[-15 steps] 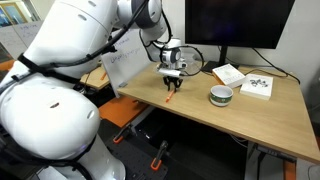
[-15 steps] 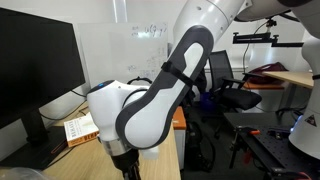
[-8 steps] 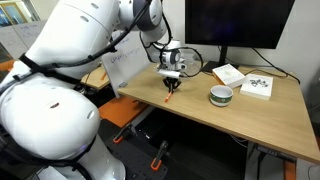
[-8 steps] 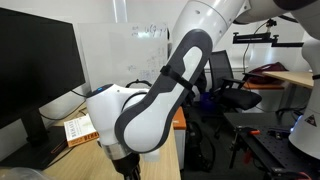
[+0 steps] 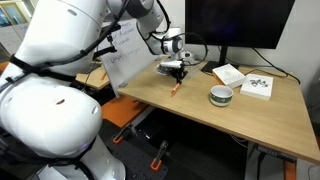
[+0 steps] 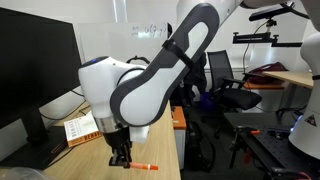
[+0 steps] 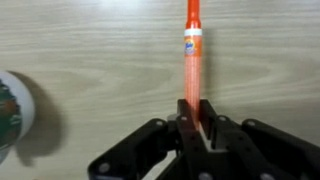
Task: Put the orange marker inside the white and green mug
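Pale wooden desktop [image 5: 200, 118] fills the scene, with a dark flat monitor [image 5: 235, 25] at its back and two white booklets [image 5: 257, 86] beside the short white and green mug [image 5: 221, 95]. Much of an exterior view is blocked by the bulky white robot arm [image 5: 50, 100], which also hides most of the desk in the other exterior view.

The thin orange marker [image 5: 175, 90] is held above the wood well apart from the mug. It shows again at the desk's edge [image 6: 145, 164], running out from the black gripper [image 6: 121, 160].

In the wrist view the marker [image 7: 192, 55] runs straight up the picture and its far tip is cut off at the top. Its near end blurs as it passes between the gripper [image 7: 192, 118] fingers. These are drawn in narrow on either side and clamp it. Only a sliver of the mug [image 7: 8, 115] shows at the left border.
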Controlling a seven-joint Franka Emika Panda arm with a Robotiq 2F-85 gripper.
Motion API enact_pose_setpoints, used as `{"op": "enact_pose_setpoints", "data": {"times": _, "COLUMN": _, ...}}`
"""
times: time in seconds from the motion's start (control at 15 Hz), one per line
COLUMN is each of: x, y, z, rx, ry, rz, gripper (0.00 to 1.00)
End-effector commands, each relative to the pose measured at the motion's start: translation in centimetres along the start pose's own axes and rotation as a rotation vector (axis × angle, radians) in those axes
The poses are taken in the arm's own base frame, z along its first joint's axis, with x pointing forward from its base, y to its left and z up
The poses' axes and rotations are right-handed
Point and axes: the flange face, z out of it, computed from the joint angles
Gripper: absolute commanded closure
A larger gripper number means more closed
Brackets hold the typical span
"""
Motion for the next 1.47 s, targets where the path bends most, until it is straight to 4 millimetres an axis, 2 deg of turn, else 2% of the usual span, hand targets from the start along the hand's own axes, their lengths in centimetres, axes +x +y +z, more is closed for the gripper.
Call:
{"op": "enact_pose_setpoints", "data": {"times": 0.0, "x": -0.9, "y": 3.3, "z": -2.9, "rx": -0.108, "ry": 0.084, "rz": 0.141, "gripper": 0.96}}
{"op": "enact_pose_setpoints", "data": {"times": 0.33, "x": -0.7, "y": 8.4, "z": -4.2, "rx": -0.265, "ry": 0.173, "rz": 0.366, "gripper": 0.96}}
{"op": "enact_pose_setpoints", "data": {"times": 0.53, "x": 0.0, "y": 10.0, "z": -5.0, "rx": -0.362, "ry": 0.239, "rz": 0.498, "gripper": 0.96}}
{"op": "enact_pose_setpoints", "data": {"times": 0.8, "x": 0.7, "y": 11.0, "z": -6.6, "rx": -0.468, "ry": 0.343, "rz": 0.669, "gripper": 0.96}}
{"op": "enact_pose_setpoints", "data": {"times": 1.07, "x": 1.9, "y": 12.5, "z": -6.6, "rx": -0.558, "ry": 0.413, "rz": 0.850, "gripper": 0.96}}
{"op": "enact_pose_setpoints", "data": {"times": 1.4, "x": 3.3, "y": 14.9, "z": -5.3, "rx": -0.691, "ry": 0.493, "rz": 1.061, "gripper": 0.96}}
